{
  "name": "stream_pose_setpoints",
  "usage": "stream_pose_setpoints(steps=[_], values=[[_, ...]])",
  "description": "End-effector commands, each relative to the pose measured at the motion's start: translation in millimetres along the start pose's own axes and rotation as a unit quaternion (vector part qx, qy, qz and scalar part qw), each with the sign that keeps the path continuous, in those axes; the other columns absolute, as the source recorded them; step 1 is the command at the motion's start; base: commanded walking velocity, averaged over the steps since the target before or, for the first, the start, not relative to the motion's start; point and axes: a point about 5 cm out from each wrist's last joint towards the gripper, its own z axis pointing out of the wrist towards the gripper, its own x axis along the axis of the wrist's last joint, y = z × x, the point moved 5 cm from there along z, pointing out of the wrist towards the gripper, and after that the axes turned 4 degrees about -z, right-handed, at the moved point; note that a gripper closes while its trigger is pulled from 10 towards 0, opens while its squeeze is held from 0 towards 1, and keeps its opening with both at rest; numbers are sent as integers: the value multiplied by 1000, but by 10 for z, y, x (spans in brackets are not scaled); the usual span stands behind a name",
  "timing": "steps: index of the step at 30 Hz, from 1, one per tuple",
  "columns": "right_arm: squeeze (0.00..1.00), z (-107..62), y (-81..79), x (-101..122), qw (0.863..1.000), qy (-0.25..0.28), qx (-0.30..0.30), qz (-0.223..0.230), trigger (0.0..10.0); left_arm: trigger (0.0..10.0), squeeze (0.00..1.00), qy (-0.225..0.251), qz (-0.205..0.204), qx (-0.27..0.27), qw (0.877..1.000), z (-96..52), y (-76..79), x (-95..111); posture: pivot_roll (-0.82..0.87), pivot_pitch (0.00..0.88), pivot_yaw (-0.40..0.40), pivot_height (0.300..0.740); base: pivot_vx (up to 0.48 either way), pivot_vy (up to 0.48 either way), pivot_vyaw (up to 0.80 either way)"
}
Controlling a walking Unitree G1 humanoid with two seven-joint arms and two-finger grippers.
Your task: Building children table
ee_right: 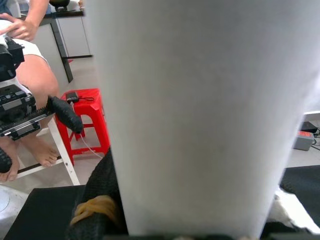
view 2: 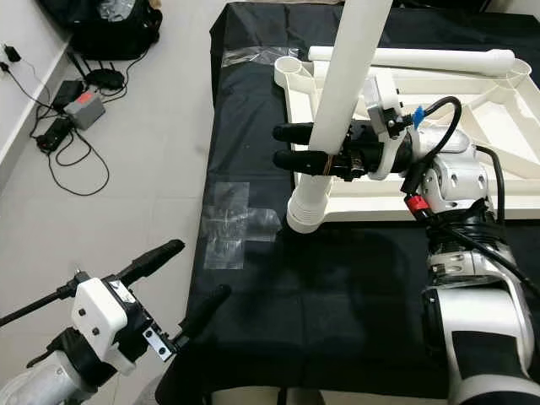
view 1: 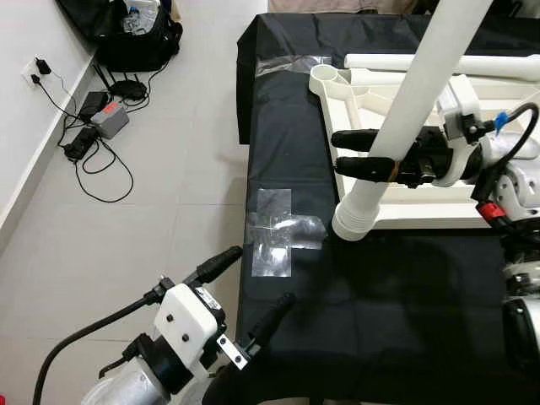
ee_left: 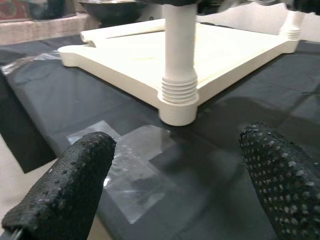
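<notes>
A white children's table top (view 1: 439, 211) lies upside down on a black-covered table (view 1: 380, 321). A white leg (view 1: 413, 110) stands slightly tilted with its ribbed foot (ee_left: 178, 95) in the near-left corner socket. My right gripper (view 1: 339, 152) is shut on this leg below its middle, one finger on each side. In the right wrist view the leg (ee_right: 200, 115) is very close. Another white leg (view 2: 422, 57) lies along the far side of the top. My left gripper (view 1: 260, 277) hangs open and empty at the table's near-left edge, pointing toward the socket.
Clear tape patches (view 1: 274, 228) lie on the cloth near the left edge. A black bag (view 1: 135, 34), adapters and cables (view 1: 101, 122) lie on the floor by the wall. A red stool (ee_right: 82, 115) and a seated person's bare legs (ee_right: 35, 80) are behind my left gripper.
</notes>
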Motion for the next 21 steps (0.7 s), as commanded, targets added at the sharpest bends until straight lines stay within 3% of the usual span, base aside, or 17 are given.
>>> stream_pose_setpoints(steps=[1,10,21], values=[[0,-47,-13,-140,999,-23,-8,22,10000,10000,0,-4,-10,-9,1000,-13,58,-3,49,335,-22,740,0,0,0],[0,-57,13,-197,998,-6,-52,33,10000,10000,0,-10,-9,-13,1000,-3,82,-39,46,335,-23,740,0,0,0],[0,-69,-218,-395,996,-39,-74,29,10000,10000,0,-15,-4,-16,1000,-4,78,-66,38,336,-18,740,0,0,0]])
